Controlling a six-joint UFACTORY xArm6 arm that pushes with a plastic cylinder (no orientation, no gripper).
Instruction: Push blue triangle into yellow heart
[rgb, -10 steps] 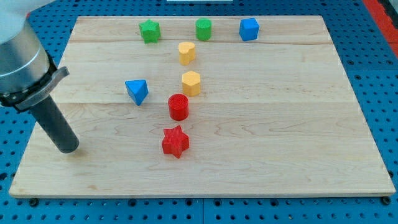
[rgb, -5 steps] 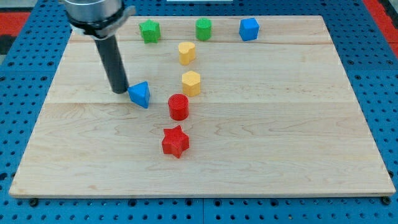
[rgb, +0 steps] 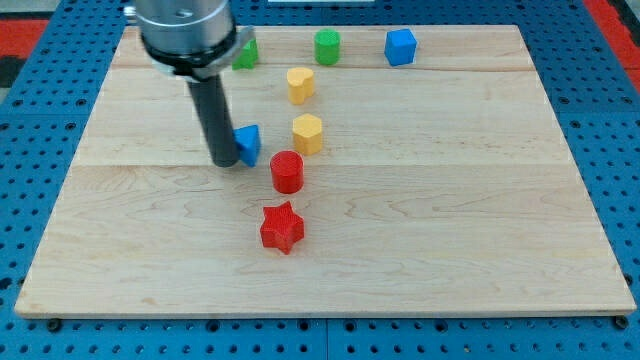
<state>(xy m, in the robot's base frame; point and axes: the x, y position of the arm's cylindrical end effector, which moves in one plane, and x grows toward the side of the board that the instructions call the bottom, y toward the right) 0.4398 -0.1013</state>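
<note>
— now, where is my tip (rgb: 226, 160)?
— pressed against the blue triangle (rgb: 248, 143) from nine o'clock on the counter (rgb: 450, 220).
— and the yellow heart (rgb: 300, 84)?
— at one o'clock of the triangle, apart; no fingers on this rod.

The rod (rgb: 218, 120) covers the left part of the blue triangle (rgb: 248, 143), and its upper housing hides most of the far green block (rgb: 247, 53). The housing runs off the top edge.
</note>
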